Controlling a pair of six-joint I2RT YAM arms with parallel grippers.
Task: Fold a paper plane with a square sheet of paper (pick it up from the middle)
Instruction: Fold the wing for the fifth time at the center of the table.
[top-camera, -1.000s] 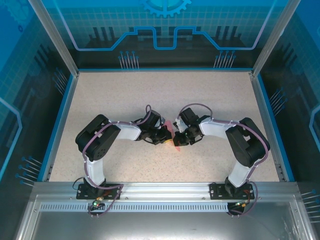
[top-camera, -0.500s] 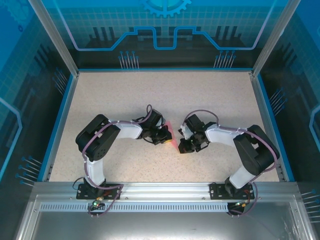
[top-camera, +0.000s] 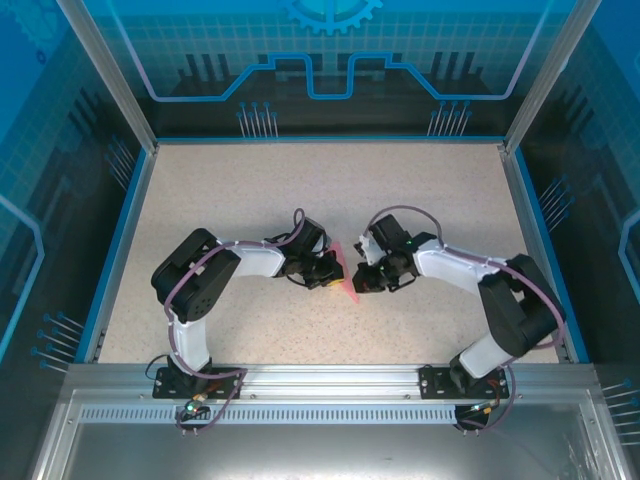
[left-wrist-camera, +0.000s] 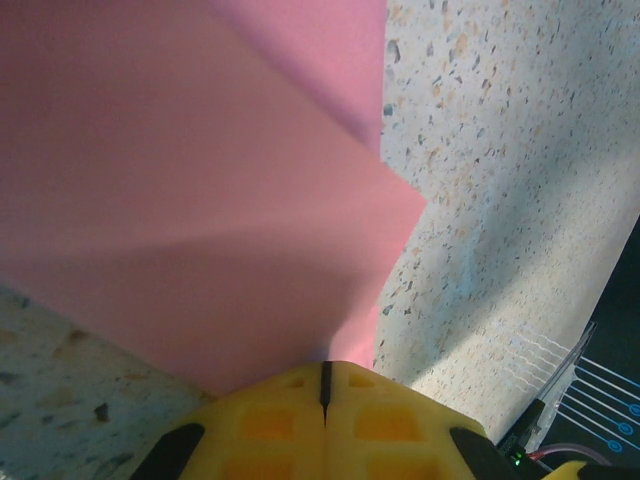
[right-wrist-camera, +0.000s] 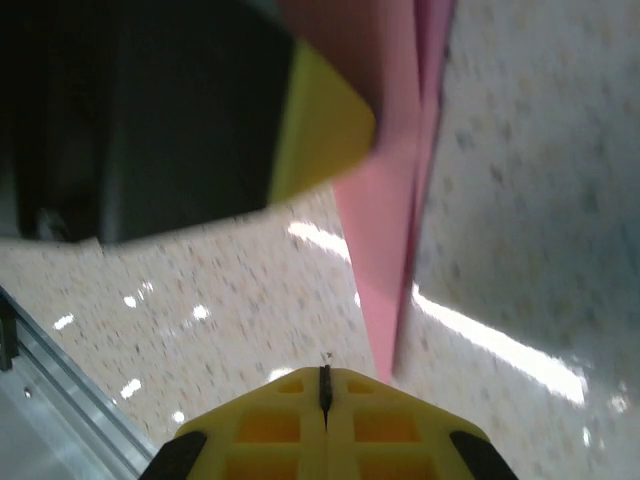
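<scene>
The task was mid-fold: the pink paper (left-wrist-camera: 200, 200), creased into overlapping layers, lay near the centre of the table (top-camera: 250, 190). The left gripper (top-camera: 330, 270), at the paper's 9 o'clock, had its jaws together, seemingly pinching the paper's edge. The right gripper (top-camera: 362, 281), at 3 o'clock, was closed on nothing, just beside the paper's narrow point. Next, it likely needed to press along the crease while the left anchored.

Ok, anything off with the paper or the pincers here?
Nothing stands out. The folded pink paper is clamped in the shut left pincer, creases clean, no tears visible. The right pincer is shut near its pointed tip; that view is blurred.
</scene>
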